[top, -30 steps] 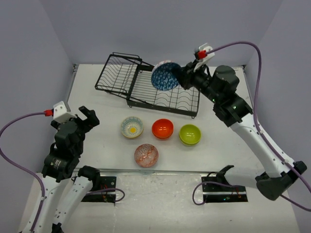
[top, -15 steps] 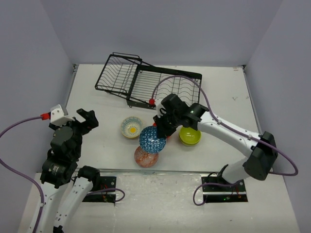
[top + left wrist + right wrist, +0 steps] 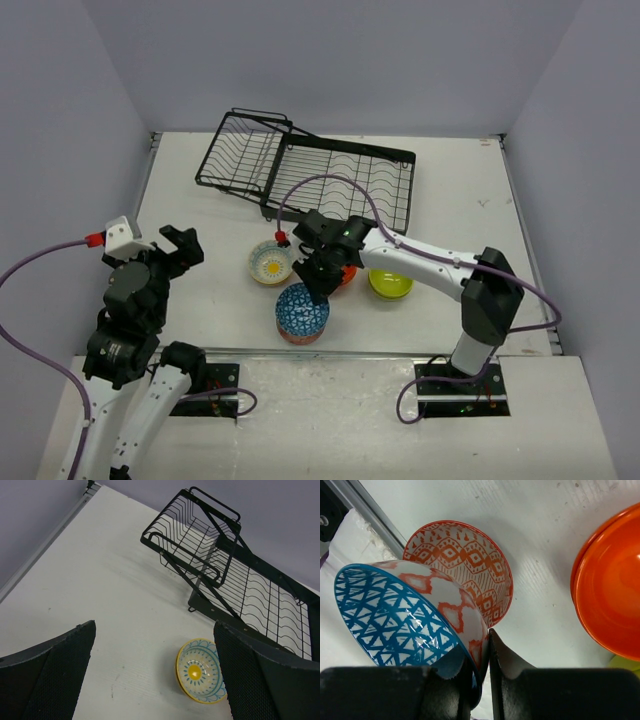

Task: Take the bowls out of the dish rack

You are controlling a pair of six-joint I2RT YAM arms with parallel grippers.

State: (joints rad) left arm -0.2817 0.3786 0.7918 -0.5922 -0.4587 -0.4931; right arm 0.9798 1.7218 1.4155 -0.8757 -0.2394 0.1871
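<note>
My right gripper [image 3: 316,284] is shut on the rim of the blue patterned bowl [image 3: 302,307] and holds it tilted, right over the pinkish patterned bowl [image 3: 300,339], which is mostly hidden beneath. In the right wrist view the gripper [image 3: 487,652] pinches the blue bowl's wall [image 3: 395,620], with the pinkish bowl [image 3: 465,565] just behind. The cream bowl [image 3: 271,262], the orange-red bowl [image 3: 346,277] and the lime green bowl [image 3: 392,284] sit in a row on the table. The black dish rack [image 3: 320,180] holds no bowls. My left gripper [image 3: 183,243] is open and empty.
The left wrist view shows the rack [image 3: 200,555] and the cream bowl [image 3: 200,671] ahead of the open left gripper [image 3: 155,680]. The orange-red bowl [image 3: 612,590] lies close to the right of the held bowl. Grey walls enclose the table on three sides.
My right arm has carried the blue bowl from above the rack down to the table's front, onto the pinkish bowl. The left arm has hardly moved.
</note>
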